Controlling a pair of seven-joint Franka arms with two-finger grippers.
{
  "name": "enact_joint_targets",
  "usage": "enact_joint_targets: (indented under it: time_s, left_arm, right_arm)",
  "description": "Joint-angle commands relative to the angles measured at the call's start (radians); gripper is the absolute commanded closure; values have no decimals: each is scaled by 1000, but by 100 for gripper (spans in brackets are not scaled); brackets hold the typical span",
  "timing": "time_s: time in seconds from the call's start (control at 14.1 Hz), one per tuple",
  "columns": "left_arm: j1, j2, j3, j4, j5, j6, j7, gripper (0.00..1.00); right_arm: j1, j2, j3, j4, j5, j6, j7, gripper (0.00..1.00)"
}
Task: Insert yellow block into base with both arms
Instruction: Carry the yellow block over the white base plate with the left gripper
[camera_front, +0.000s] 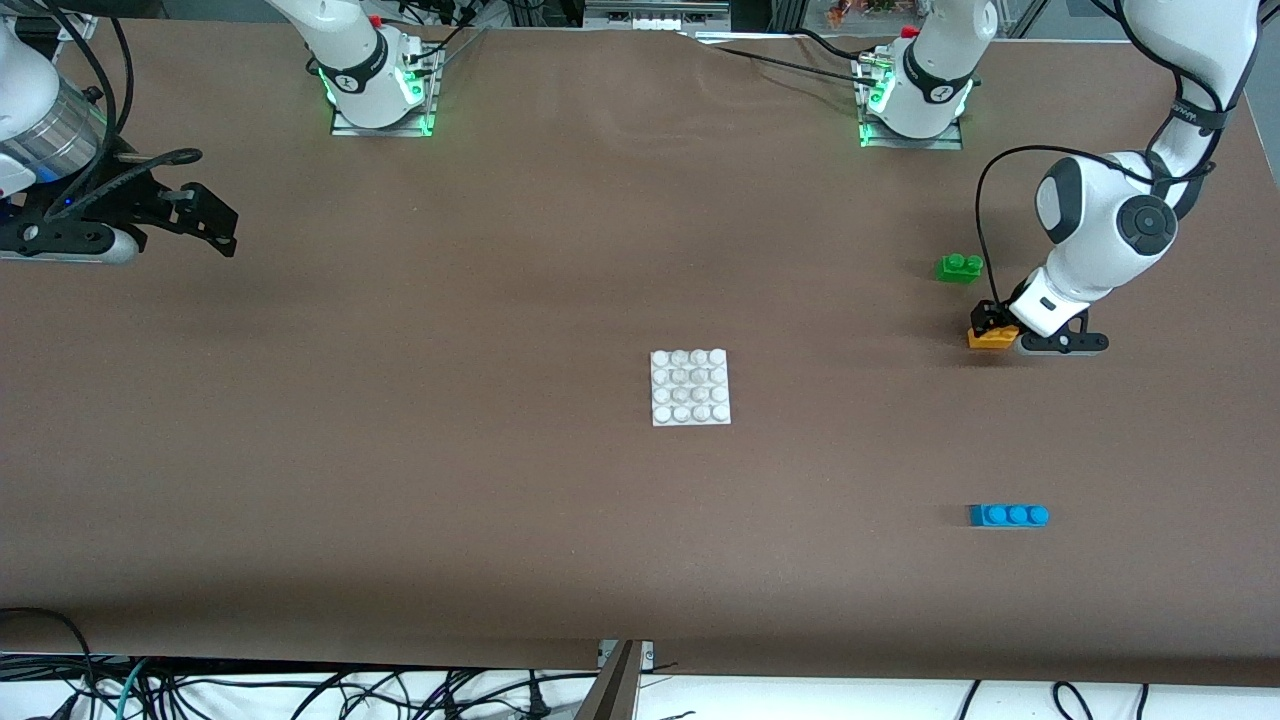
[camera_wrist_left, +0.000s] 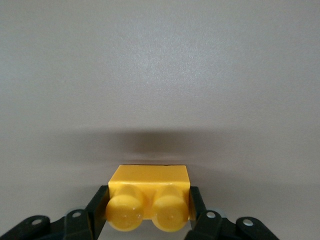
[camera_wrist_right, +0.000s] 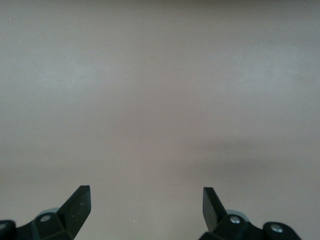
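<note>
Gripping yellow block (camera_wrist_left: 149, 192): left gripper (camera_wrist_left: 148, 220); right gripper (camera_wrist_right: 146, 206) waits, spread

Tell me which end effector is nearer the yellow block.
Left. The left end effector straddles the yellow block; the right end effector waits open at the right arm's end of the table.

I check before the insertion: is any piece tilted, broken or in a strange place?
Nothing stands out. The base lies flat, and the left gripper holds the yellow block squarely.

Left end effector (camera_wrist_left: 148, 222) is in full view, partly hiding the yellow block (camera_wrist_left: 148, 186)
</note>
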Motion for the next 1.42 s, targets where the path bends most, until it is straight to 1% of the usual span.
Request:
enact_joint_targets:
  time_s: [0.0,0.14,0.21,0.35,0.5,0.57,0.71,0.85,0.99,1.06,1.21,1.35]
  left_arm:
    - [7,-106,-57,27,17,-139,-5,82]
    - [7,-137,-104,79,5,-258,-5,82]
    - [5,-146,-139,119,2,-326,-5,82]
    - [4,-140,-237,231,-44,-471,-66,82]
    - [-2,-96,-336,360,-49,-603,-173,82]
    - [-2,-59,-379,426,-49,-645,-203,82]
    - [-27,22,-434,546,-51,-693,-244,82]
    - [-125,111,-433,673,-42,-729,-304,82]
    - [-220,224,-424,818,-35,-780,-390,82]
    - [-270,269,-417,866,-20,-782,-430,82]
    - [-404,353,-358,954,70,-782,-512,82]
    - [-542,438,-257,1033,83,-780,-553,82]
  right_arm:
    - [-4,-1,-1,16,-11,-7,-8,1]
    - [-4,-1,-1,16,-13,-7,-8,1]
    - [-4,-1,-1,16,-13,-7,-8,1]
    - [-4,-1,-1,16,-13,-5,-7,1]
    - [-4,-1,1,16,-13,-5,-8,1]
    - [-4,-1,1,16,-13,-5,-7,1]
    - [-4,-1,1,16,-13,-5,-7,1]
    - [-4,-2,-1,16,-10,-5,-7,1]
    - [-4,-1,-1,16,-10,-5,-5,1]
    - [-4,-1,-1,16,-10,-5,-5,1]
    - [-4,-2,1,16,-8,-5,-5,1]
    - [-4,-2,-1,16,-5,-4,-5,1]
